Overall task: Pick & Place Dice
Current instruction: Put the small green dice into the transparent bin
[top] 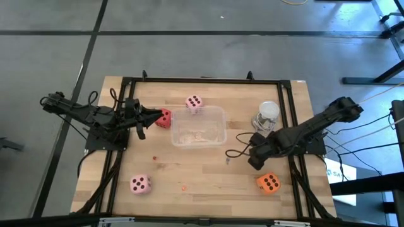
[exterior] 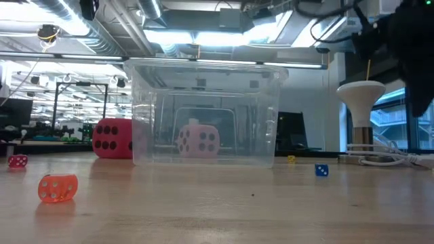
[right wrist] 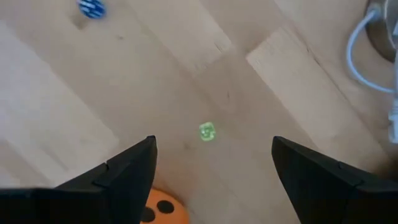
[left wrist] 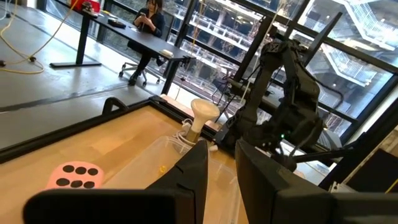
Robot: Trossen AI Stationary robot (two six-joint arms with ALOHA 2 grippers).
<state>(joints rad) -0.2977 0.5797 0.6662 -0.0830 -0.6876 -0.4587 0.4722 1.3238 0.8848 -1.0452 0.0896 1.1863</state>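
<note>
The red die (top: 163, 118) (exterior: 112, 139) rests on the table just left of the clear tub (top: 199, 127). One pink die (top: 194, 103) (exterior: 198, 140) (left wrist: 74, 175) sits by the tub's far side, the other (top: 139, 184) near the front left. The orange die (top: 269, 183) (right wrist: 163, 211) lies front right. My left gripper (top: 153, 116) (left wrist: 222, 168) hovers level beside the red die, its fingers a narrow gap apart with nothing between them. My right gripper (top: 254, 162) (right wrist: 211, 162) is wide open, pointing down above a tiny green die just beside the orange die.
A white stand (top: 267, 114) (exterior: 360, 102) with a white cable (right wrist: 360, 50) sits right of the tub. Tiny dice are scattered on the wood: green (right wrist: 206, 132), blue (exterior: 321, 170), orange (exterior: 57, 188), red (exterior: 17, 161). A black frame (top: 202, 80) borders the table.
</note>
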